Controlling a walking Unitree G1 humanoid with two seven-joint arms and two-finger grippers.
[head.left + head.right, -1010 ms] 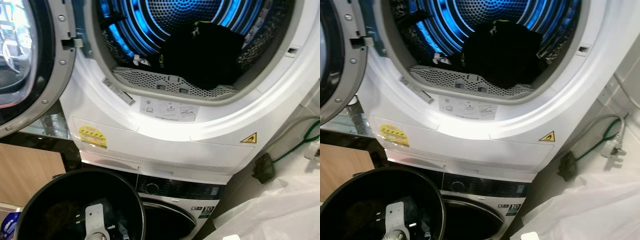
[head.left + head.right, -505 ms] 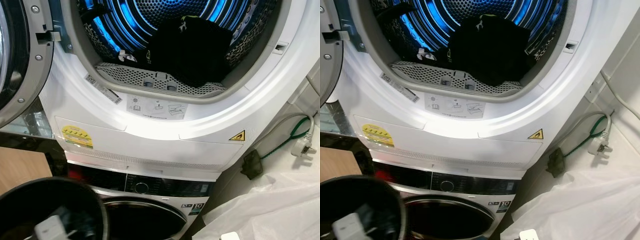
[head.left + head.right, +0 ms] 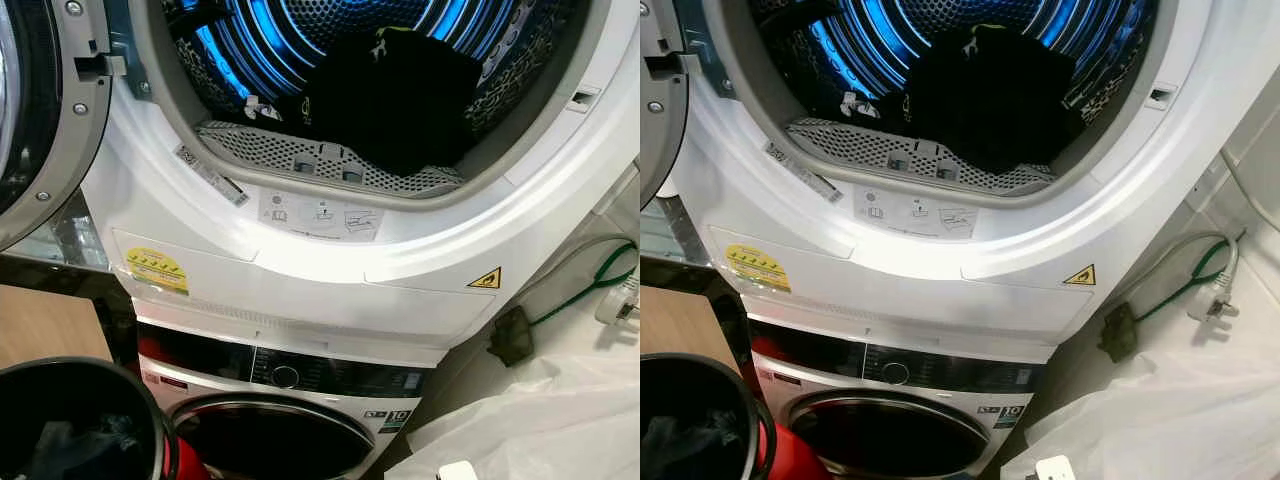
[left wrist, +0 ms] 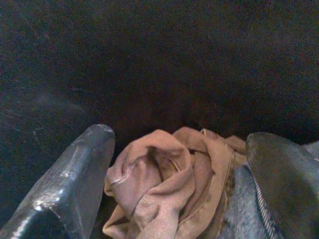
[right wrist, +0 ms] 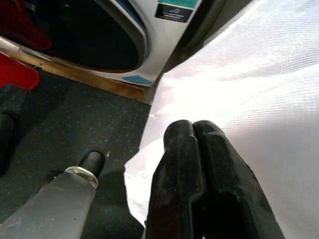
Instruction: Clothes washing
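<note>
The left hand (image 4: 174, 184) reaches into the black laundry bin (image 3: 150, 395), fingers apart around a crumpled tan garment (image 4: 164, 184) beside denim (image 4: 244, 209). Judged step: picking up laundry. Next: close, lift toward the open dryer drum (image 3: 260, 40), where dark clothes (image 3: 400, 90) lie. The right hand (image 5: 199, 134) hangs idle, fingers together.

From head height we look forward and down, close to the open dryer drum (image 3: 380, 60) stacked over the washer door (image 3: 270, 440); both eye views share these and the black bucket (image 3: 690, 420). Our left wrist camera peers into dark bucket wall over crumpled cloth (image 4: 164, 184). Our right wrist camera faces the floor (image 5: 75, 119) beside the washer.
</note>
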